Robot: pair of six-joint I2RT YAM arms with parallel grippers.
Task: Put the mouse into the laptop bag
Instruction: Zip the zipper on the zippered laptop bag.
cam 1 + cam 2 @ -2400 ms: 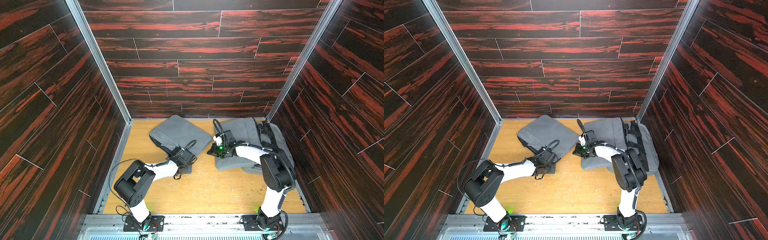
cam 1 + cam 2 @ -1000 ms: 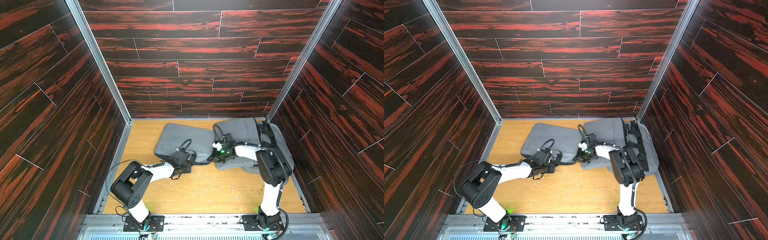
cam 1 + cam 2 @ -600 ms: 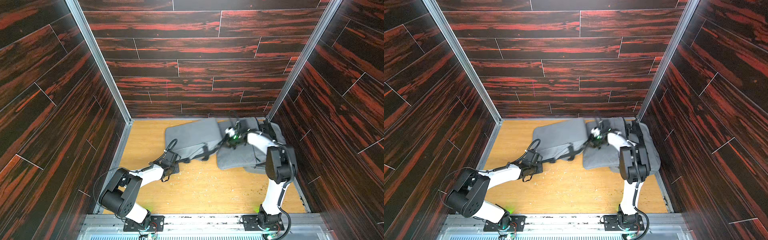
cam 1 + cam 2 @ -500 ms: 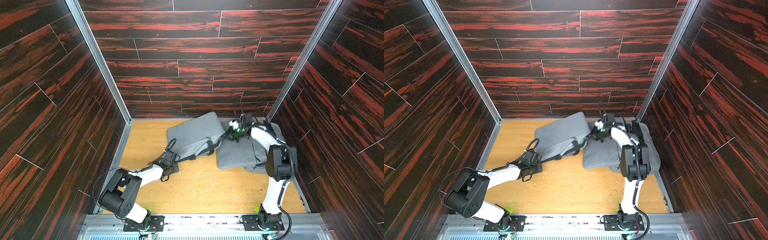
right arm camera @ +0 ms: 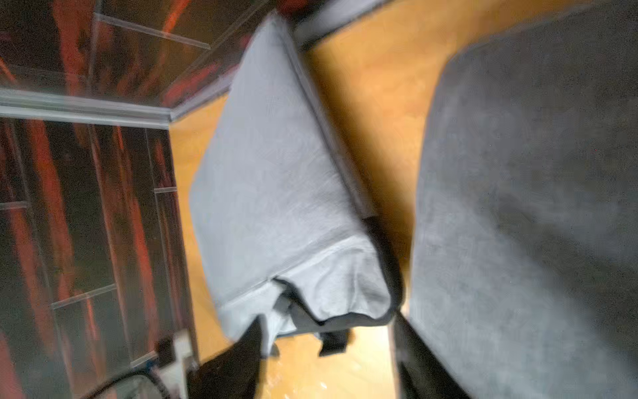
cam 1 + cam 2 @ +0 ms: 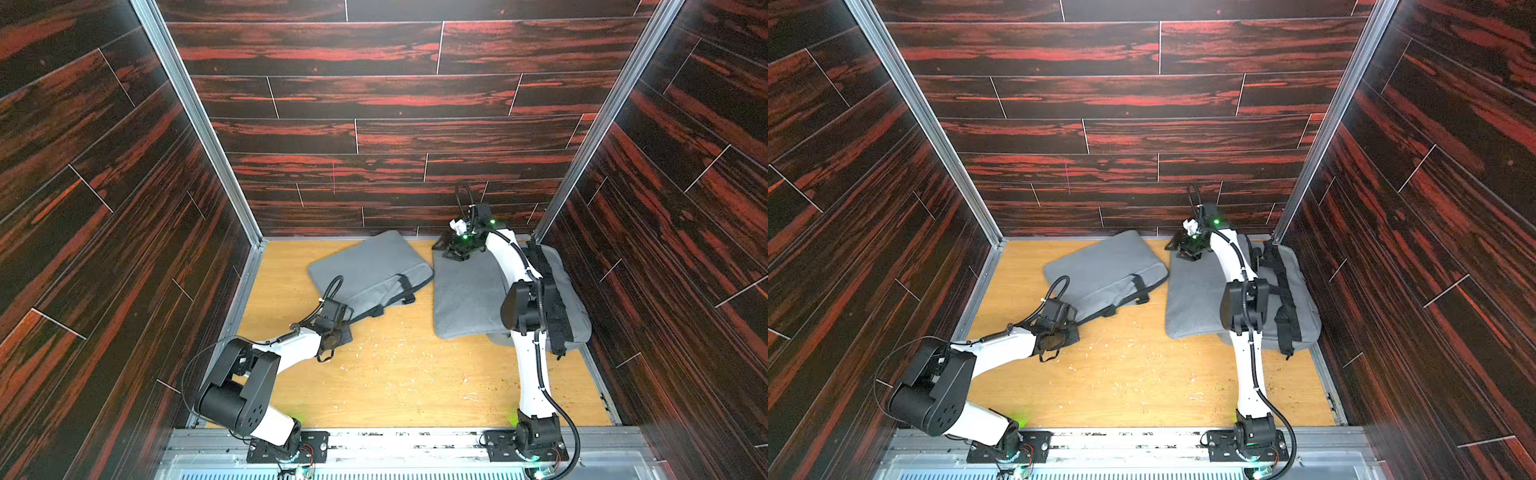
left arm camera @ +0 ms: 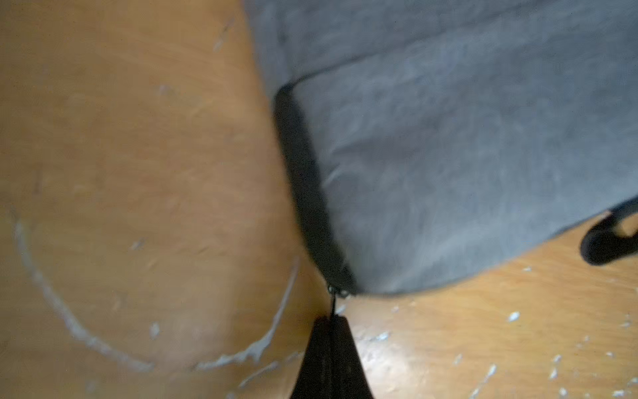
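Note:
The grey laptop bag [image 6: 370,274] [image 6: 1104,270] lies flat on the wooden floor [image 6: 395,374], a little back of the middle. My left gripper [image 6: 343,323] [image 7: 333,321] is shut on the thin zipper pull [image 7: 340,293] at the bag's near corner. My right gripper [image 6: 455,251] [image 5: 324,366] hovers open near the back wall, beside the bag's [image 5: 276,193] far right corner, with nothing between its fingers. The mouse is out of view in every frame.
A grey sleeve [image 6: 465,299] lies on a larger grey bag with black straps [image 6: 555,299] at the right wall, under my right arm. The laptop bag's black handle [image 6: 405,286] hangs over its near edge. Dark walls close in three sides.
My right gripper opened, let go of the laptop bag's far corner and rose toward the back wall. The bag dropped flat. My left gripper kept its grip and hardly moved.

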